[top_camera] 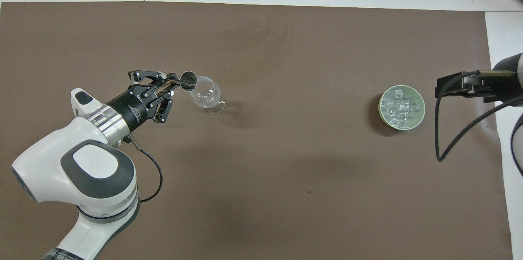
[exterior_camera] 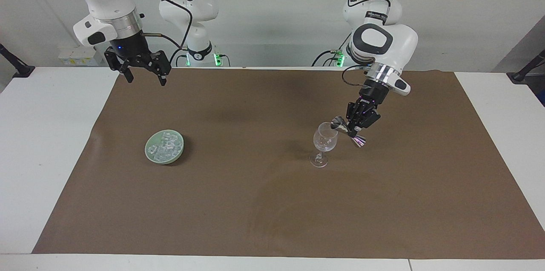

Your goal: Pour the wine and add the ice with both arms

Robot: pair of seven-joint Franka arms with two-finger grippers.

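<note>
A clear wine glass (exterior_camera: pixel 325 139) (top_camera: pixel 207 95) stands upright on the brown mat, toward the left arm's end of the table. My left gripper (exterior_camera: pixel 353 129) (top_camera: pixel 173 84) is shut on a small metal jigger (exterior_camera: pixel 348 131) (top_camera: pixel 188 80). The jigger is tilted, with its mouth at the glass's rim. The ice (exterior_camera: pixel 167 146) (top_camera: pixel 401 106) lies heaped in a pale green dish (exterior_camera: pixel 147 152) (top_camera: pixel 382 109) toward the right arm's end. My right gripper (exterior_camera: pixel 145 79) (top_camera: pixel 446 86) hangs open and holds nothing. It waits over the mat's edge at the robots' end, beside the dish.
The brown mat (exterior_camera: pixel 272 203) covers most of the white table (exterior_camera: pixel 47 143). A black cable (top_camera: pixel 439 129) loops down from the right arm's wrist near the dish.
</note>
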